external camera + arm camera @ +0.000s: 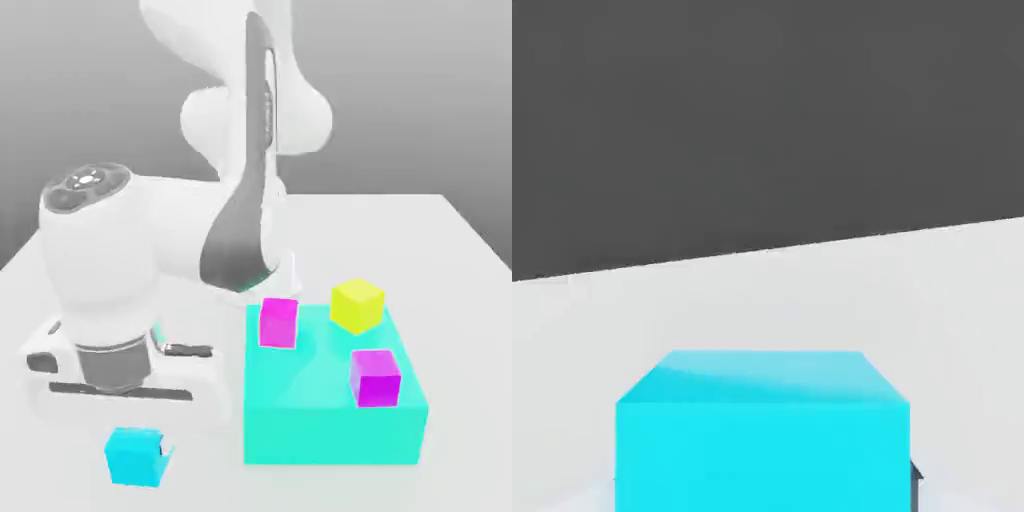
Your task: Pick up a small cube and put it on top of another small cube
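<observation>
one small cyan cube (135,456) sits at the lower left of the exterior view, on the white table (450,250), directly under the gripper (140,450). a dark finger (165,455) touches the cube's right side; whether the fingers are clenched on it i cannot tell. right of it lies a large flat cyan block (330,425) carrying two magenta cubes (279,322) (375,377) and a yellow cube (357,304). the hand view shows the cyan cube (762,440) close up.

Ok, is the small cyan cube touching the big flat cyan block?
Apart. The exterior view shows a strip of white table between the small cyan cube and the large cyan block; the cube lies to the block's left in that view.
</observation>
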Controlling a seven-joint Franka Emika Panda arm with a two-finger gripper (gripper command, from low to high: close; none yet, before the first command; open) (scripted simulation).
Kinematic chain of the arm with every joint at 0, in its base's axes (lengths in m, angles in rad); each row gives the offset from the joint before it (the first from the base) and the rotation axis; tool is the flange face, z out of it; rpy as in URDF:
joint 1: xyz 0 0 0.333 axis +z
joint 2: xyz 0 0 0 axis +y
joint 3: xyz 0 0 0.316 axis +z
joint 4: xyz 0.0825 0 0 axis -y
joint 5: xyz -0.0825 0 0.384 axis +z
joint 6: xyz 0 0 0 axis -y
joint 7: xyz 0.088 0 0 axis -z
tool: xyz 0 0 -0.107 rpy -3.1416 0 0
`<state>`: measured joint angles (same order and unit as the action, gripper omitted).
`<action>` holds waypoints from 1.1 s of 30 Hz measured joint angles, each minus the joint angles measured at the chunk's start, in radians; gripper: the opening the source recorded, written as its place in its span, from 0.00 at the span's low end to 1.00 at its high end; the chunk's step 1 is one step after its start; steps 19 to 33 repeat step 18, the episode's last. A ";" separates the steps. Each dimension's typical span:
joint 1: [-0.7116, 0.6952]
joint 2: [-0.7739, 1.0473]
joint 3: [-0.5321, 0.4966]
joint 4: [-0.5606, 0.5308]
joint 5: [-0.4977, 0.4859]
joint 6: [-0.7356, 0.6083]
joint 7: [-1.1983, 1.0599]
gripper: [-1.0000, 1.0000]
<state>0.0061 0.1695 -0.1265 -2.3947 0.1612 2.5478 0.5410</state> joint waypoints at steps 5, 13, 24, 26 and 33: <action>0.154 -0.180 0.083 -0.076 -0.041 -0.097 0.033 0.00; 0.253 -0.337 0.197 -0.192 -0.136 -0.129 0.107 0.00; 0.256 -0.265 0.200 -0.221 -0.145 -0.027 0.114 1.00; 0.256 -0.265 0.200 -0.221 -0.145 -0.027 0.114 1.00; 0.256 -0.265 0.200 -0.221 -0.145 -0.027 0.114 1.00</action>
